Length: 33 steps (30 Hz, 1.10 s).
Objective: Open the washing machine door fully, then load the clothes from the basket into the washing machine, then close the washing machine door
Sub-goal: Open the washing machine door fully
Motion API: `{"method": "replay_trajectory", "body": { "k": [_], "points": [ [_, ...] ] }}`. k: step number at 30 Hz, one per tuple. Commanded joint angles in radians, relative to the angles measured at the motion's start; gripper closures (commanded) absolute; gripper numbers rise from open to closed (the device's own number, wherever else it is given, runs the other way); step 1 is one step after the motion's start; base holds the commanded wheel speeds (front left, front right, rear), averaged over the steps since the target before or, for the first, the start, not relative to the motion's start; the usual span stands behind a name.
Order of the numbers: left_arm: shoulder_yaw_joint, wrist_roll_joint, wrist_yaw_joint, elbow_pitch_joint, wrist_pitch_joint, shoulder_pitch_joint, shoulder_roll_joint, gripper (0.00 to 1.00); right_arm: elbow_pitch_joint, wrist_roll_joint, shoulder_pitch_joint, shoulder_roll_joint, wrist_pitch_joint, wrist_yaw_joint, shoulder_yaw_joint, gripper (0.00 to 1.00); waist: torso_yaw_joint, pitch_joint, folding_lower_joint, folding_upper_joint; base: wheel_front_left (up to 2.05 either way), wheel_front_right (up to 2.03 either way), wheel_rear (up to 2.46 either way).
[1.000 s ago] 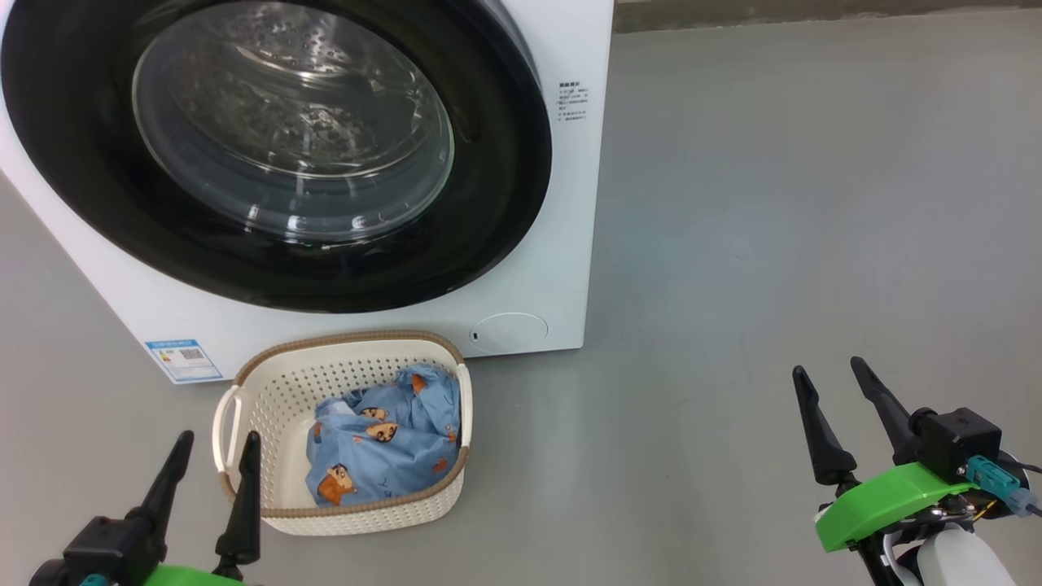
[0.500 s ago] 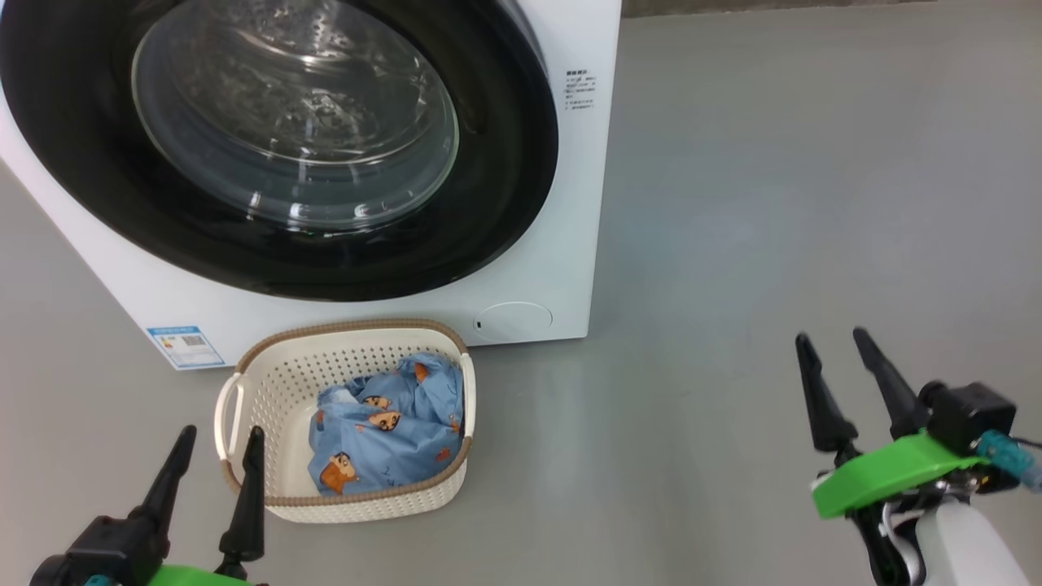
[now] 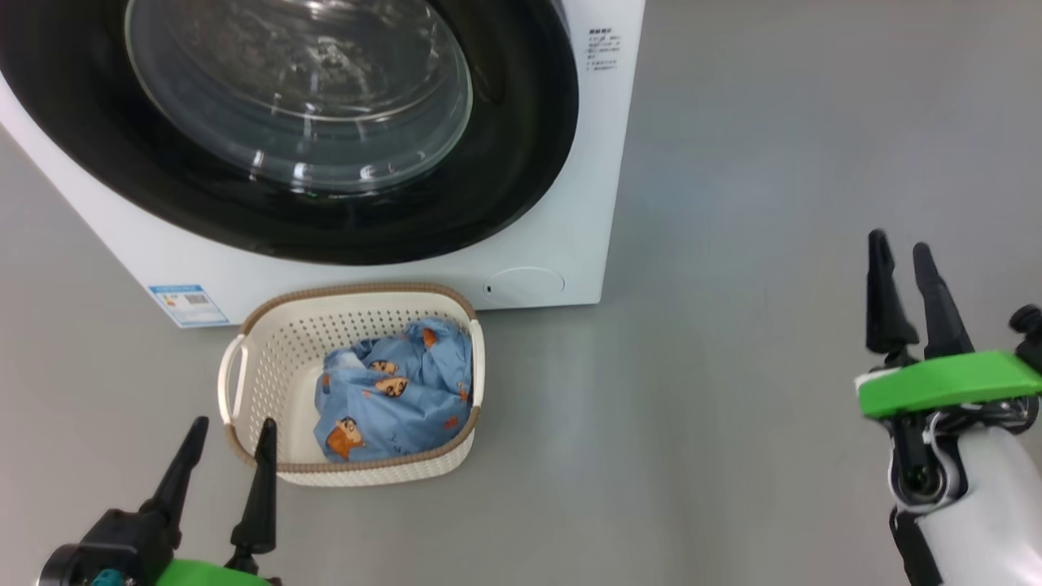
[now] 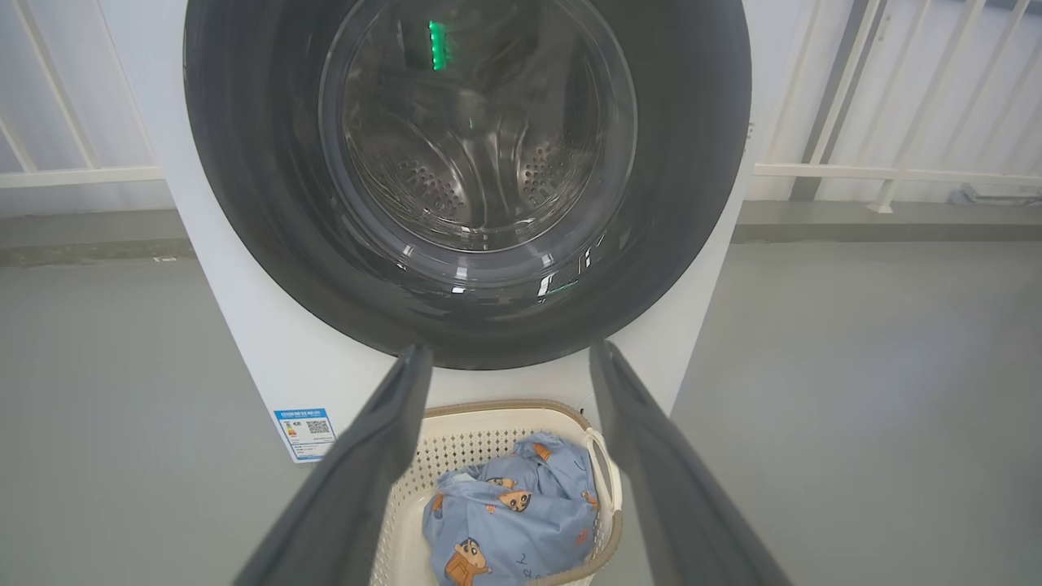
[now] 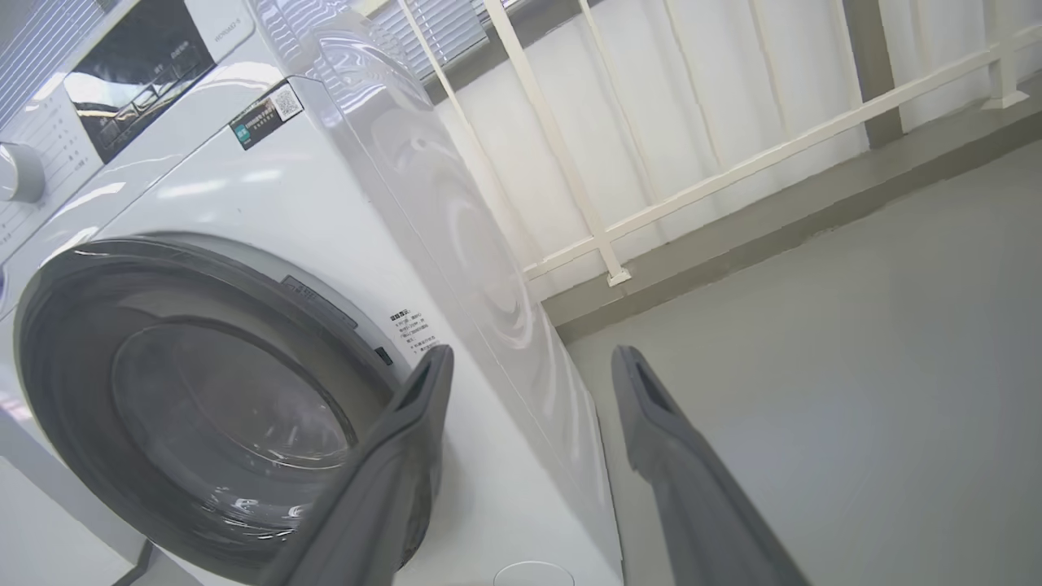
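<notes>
The white washing machine [image 3: 570, 187] stands ahead with its black-rimmed glass door [image 3: 301, 89] shut against the front. On the floor just before it sits the cream basket [image 3: 269, 374], and blue printed clothes [image 3: 395, 399] lie in its right half. My left gripper [image 3: 232, 435] is open at the basket's near left corner, nothing between its fingers. Over bare floor far to the right, my right gripper [image 3: 899, 248] is open and empty. The door [image 4: 468, 171], basket [image 4: 480, 431] and clothes [image 4: 513, 521] lie ahead of the left gripper [image 4: 505, 358]. The right gripper [image 5: 529, 362] points at the machine's [image 5: 326, 203] right front corner.
Grey floor [image 3: 773, 244] spreads wide to the machine's right. A white railing [image 5: 619, 220] and a low kerb run behind. A round hatch [image 3: 525, 286] and a blue label [image 3: 189, 303] mark the machine's lower front.
The head camera has tipped, so the machine and basket slid up the picture. My right gripper rose and moved right, still open. The left gripper barely moved.
</notes>
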Motion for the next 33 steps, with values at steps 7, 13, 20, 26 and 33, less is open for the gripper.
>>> {"method": "replay_trajectory", "body": {
  "k": [7, 13, 20, 26, 33],
  "points": [
    [0.014, 0.009, -0.002, -0.024, -0.006, -0.061, 0.008, 0.00, 0.044, 0.249, -0.117, 0.003, 0.018, -0.001, 0.004, 0.14, 0.023, 0.052, 0.0000, 0.0000, 0.00, 0.00, 0.00],
    [0.010, -0.002, -0.002, -0.018, -0.006, -0.079, 0.007, 0.00, 0.091, 0.402, -0.199, -0.022, 0.094, -0.001, 0.002, 1.00, 0.038, 0.081, 0.0000, 0.0000, 0.00, 0.00, 0.00],
    [0.002, -0.009, -0.002, -0.022, -0.006, -0.091, 0.007, 0.00, 0.128, 0.515, -0.278, -0.056, 0.194, -0.001, 0.005, 1.00, 0.049, 0.111, 0.0000, 0.0000, 0.00, 0.00, 0.00],
    [-0.015, -0.015, -0.001, -0.029, -0.006, -0.112, 0.007, 0.00, 0.171, 0.624, -0.374, -0.070, 0.323, -0.001, -0.015, 1.00, 0.058, 0.149, 0.0000, 0.0000, 0.00, 0.00, 0.00],
    [-0.060, -0.024, 0.008, -0.037, -0.006, -0.144, 0.007, 0.00, 0.221, 0.738, -0.492, -0.081, 0.485, -0.001, -0.045, 1.00, 0.085, 0.196, 0.0000, 0.0000, 0.00, 0.00, 0.00]
  ]
}}
